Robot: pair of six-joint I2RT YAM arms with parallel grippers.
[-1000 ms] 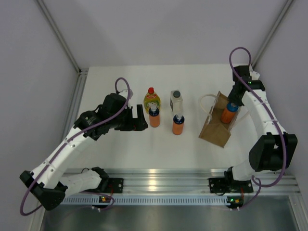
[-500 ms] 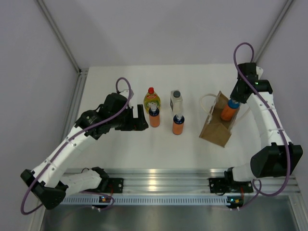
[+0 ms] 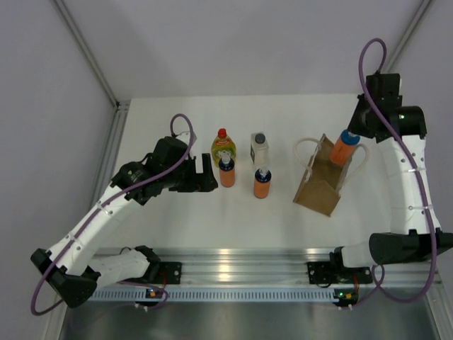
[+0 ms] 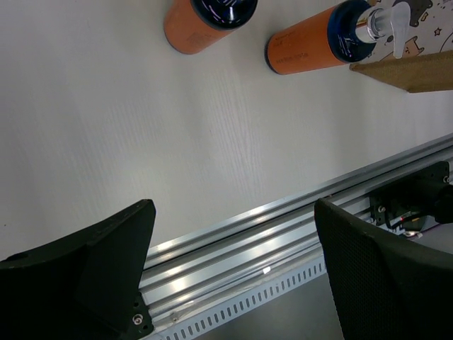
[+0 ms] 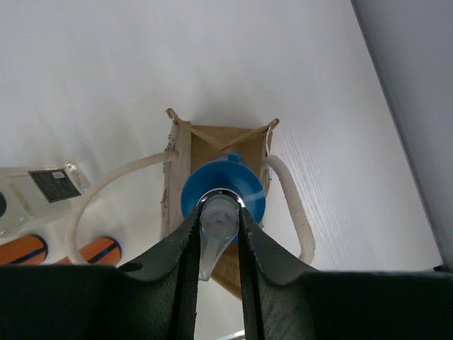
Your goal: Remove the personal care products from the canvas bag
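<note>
The tan canvas bag [image 3: 316, 188] stands open at the right with white loop handles. My right gripper [image 3: 352, 132] is shut on the pump top of an orange bottle [image 3: 344, 150] with a blue top [image 5: 223, 185], which hangs above the bag's mouth [image 5: 178, 177]. On the table to the left stand a yellow-green bottle [image 3: 223, 146] with a red cap, a whitish bottle [image 3: 260, 149] and two orange bottles [image 3: 227, 172] [image 3: 262, 183]. My left gripper [image 3: 209, 173] is open, just left of the nearer orange bottle [image 4: 198, 21], with nothing between its fingers [image 4: 106, 262].
The aluminium rail [image 3: 233, 258] runs along the table's near edge. Grey walls close in the left, back and right sides. One bag handle [image 5: 106, 191] loops out towards the whitish bottle [image 5: 42, 191], the other handle [image 5: 290, 202] towards the right wall.
My right arm has risen and drawn the orange bottle up out of the bag. The left arm and the standing bottles have not moved.
</note>
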